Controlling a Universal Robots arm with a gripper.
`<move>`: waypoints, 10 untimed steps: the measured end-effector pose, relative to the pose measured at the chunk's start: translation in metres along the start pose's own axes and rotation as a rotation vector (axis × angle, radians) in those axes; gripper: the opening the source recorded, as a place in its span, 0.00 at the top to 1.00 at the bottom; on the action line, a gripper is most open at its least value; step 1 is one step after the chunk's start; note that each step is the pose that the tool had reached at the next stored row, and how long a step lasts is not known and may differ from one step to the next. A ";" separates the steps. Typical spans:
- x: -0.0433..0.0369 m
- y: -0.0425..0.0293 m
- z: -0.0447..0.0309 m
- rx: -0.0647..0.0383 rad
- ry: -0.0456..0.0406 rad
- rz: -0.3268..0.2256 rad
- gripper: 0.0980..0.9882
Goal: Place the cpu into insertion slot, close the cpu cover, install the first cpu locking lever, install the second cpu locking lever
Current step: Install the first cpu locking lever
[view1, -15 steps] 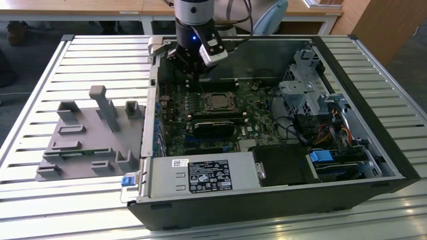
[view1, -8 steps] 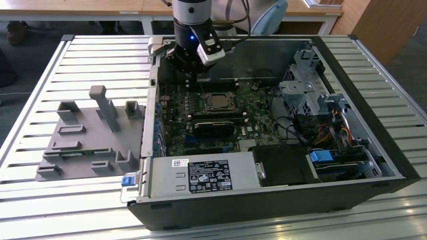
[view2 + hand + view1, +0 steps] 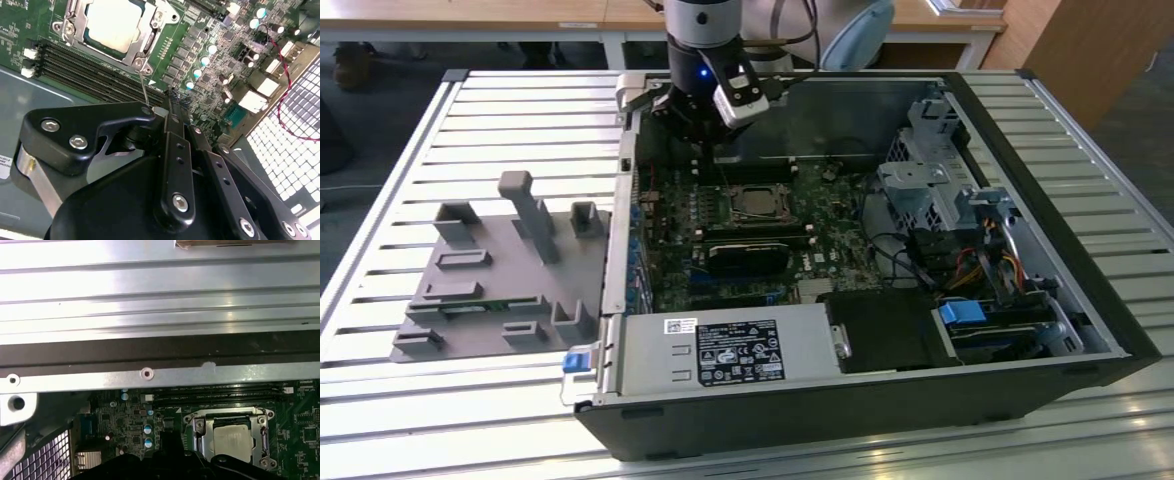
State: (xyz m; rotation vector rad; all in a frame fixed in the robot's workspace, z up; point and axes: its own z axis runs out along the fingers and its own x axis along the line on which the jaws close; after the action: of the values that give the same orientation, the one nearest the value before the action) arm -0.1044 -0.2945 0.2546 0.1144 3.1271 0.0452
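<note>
Cpu [image 3: 112, 22], a flat square chip with a dull silver-grey top, sits in the insertion slot [image 3: 86, 31] on the green motherboard [image 3: 200, 45]. The cpu cover [image 3: 199, 442], a thin bright metal frame, lies flat around the cpu, its window showing the chip's top. The black gripper [image 3: 165, 105] hangs just beside the socket, fingers pinched together on the locking lever [image 3: 144, 89], a thin bare wire rod rising from the frame's corner. Long black memory slots [image 3: 90, 75] run alongside. The open black case [image 3: 854, 420] lies on a ribbed metal table [image 3: 520, 120], beside a matte grey fixture [image 3: 480, 290]. Wooden desks [image 3: 520, 15] stand behind.
</note>
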 end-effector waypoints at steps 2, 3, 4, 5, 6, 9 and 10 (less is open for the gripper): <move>0.0002 0.0014 0.0005 0.000 0.0000 0.000 0.98; 0.0003 0.0021 0.0008 0.000 -0.0001 0.000 0.98; 0.0004 0.0027 0.0009 0.000 0.0000 0.000 0.98; 0.0004 0.0032 0.0011 0.000 0.0000 0.000 0.98; 0.0004 0.0036 0.0012 0.000 0.0000 0.000 0.98; 0.0001 0.0039 0.0013 0.000 0.0001 0.000 0.98; -0.0006 0.0041 0.0014 0.000 0.0000 0.000 0.98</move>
State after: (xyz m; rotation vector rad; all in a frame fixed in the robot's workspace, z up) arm -0.1034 -0.2904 0.2533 0.1143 3.1271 0.0457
